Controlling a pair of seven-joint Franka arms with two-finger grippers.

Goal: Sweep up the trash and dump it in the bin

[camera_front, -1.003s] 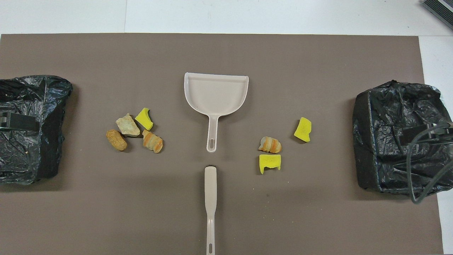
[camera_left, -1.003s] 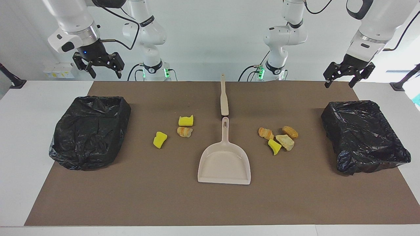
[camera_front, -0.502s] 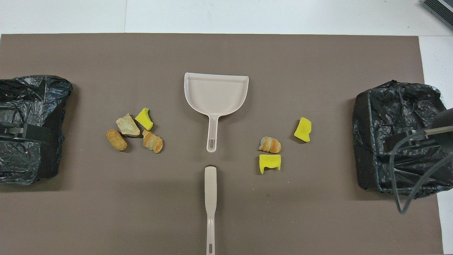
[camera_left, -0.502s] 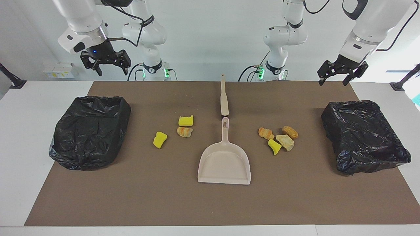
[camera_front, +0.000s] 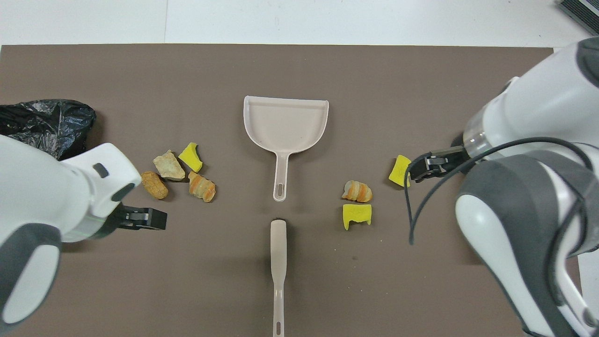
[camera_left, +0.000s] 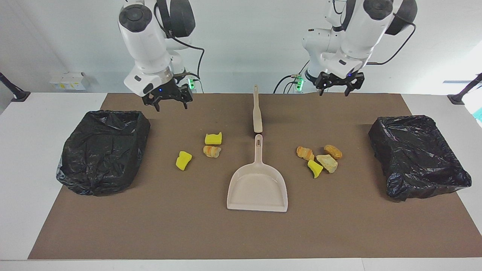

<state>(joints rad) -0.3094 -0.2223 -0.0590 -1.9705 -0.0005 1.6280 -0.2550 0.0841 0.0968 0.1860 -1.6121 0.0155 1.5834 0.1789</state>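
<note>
Trash lies in two groups on the brown mat (camera_left: pixel 188 226). Several pieces (camera_left: pixel 320 158) (camera_front: pixel 178 171) lie toward the left arm's end, and three pieces (camera_left: pixel 212 148) (camera_front: pixel 358 201) toward the right arm's end. Between them lies a beige dustpan (camera_left: pixel 257 188) (camera_front: pixel 285 121), handle toward the robots, with a beige brush (camera_left: pixel 257 113) (camera_front: pixel 278 262) in line with it. Two bins lined with black bags (camera_left: pixel 103 150) (camera_left: pixel 418 154) stand at the mat's ends. My right gripper (camera_left: pixel 171 107) (camera_front: pixel 414 171) and left gripper (camera_left: pixel 334 93) (camera_front: pixel 157 219) hang open and hold nothing, over the mat.
In the overhead view my right arm covers the bin at its end, and only a corner of the other bin (camera_front: pixel 47 121) shows past my left arm. White table (camera_left: pixel 37 113) borders the mat.
Both arms have swung inward from above the bins' ends toward the middle of the table, and the grippers have come lower. Trash, dustpan and brush have not moved.
</note>
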